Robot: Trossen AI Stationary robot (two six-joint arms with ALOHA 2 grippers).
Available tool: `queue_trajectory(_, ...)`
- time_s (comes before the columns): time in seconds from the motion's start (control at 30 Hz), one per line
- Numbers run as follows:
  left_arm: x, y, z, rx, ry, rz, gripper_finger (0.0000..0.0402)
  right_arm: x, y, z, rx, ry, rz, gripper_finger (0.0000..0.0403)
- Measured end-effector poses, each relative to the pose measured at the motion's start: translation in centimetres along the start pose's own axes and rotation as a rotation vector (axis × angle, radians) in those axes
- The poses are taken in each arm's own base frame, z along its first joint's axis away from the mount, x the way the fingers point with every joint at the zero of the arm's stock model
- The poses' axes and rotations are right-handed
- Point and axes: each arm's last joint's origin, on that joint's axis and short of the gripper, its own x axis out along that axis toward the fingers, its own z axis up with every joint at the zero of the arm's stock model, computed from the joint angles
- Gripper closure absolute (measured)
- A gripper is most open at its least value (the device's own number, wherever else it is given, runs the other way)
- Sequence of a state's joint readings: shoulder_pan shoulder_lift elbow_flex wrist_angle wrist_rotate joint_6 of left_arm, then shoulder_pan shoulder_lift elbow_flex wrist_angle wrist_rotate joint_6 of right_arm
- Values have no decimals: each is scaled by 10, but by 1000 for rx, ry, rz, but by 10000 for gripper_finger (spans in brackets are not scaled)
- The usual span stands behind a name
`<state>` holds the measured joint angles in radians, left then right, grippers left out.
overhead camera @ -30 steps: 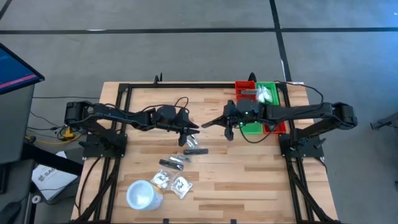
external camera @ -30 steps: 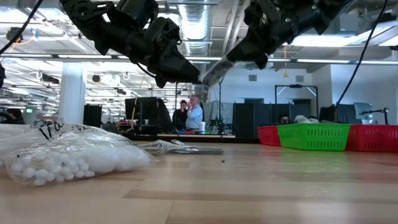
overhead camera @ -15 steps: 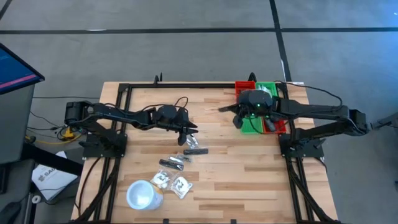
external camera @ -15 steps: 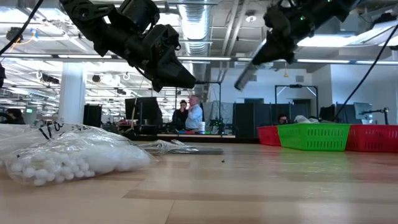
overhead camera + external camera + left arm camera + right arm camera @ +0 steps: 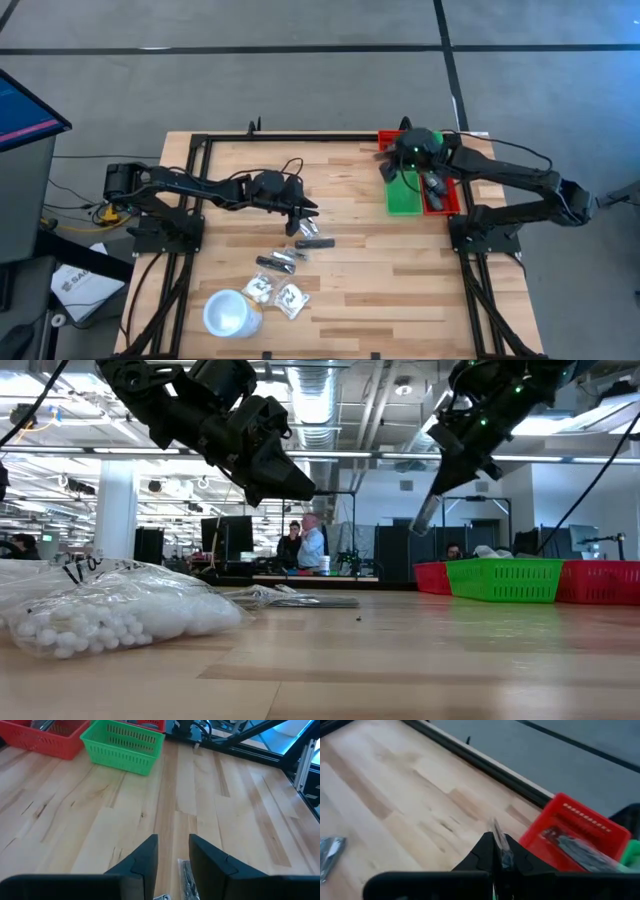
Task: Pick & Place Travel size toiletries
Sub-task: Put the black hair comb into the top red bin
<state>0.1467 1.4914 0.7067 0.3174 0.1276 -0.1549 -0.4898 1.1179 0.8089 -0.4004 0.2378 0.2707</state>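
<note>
- Hanging over the red basket at about two o'clock on the counter, the right pincer is clamped on a thin clear sachet.
- Hovering near the counter's centre, the left pincer has its fingers a little apart, holding nothing.
- Directly under it lies a dark tube; more toiletries sit toward six o'clock.
- Two white-filled sachets rest beside a white cup at seven o'clock.
- A green basket touches the red one.
</note>
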Motion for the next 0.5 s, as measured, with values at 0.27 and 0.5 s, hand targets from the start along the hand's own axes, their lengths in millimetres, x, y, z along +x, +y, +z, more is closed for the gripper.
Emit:
queue_trajectory(0.27, 0, 0, 0, 0, -1, 0, 302, 10, -30, -6, 87, 31, -108, 402)
queue_trajectory(0.5, 0, 0, 0, 0, -4, -1, 302, 20, -49, -15, 160, 5, -160, 402)
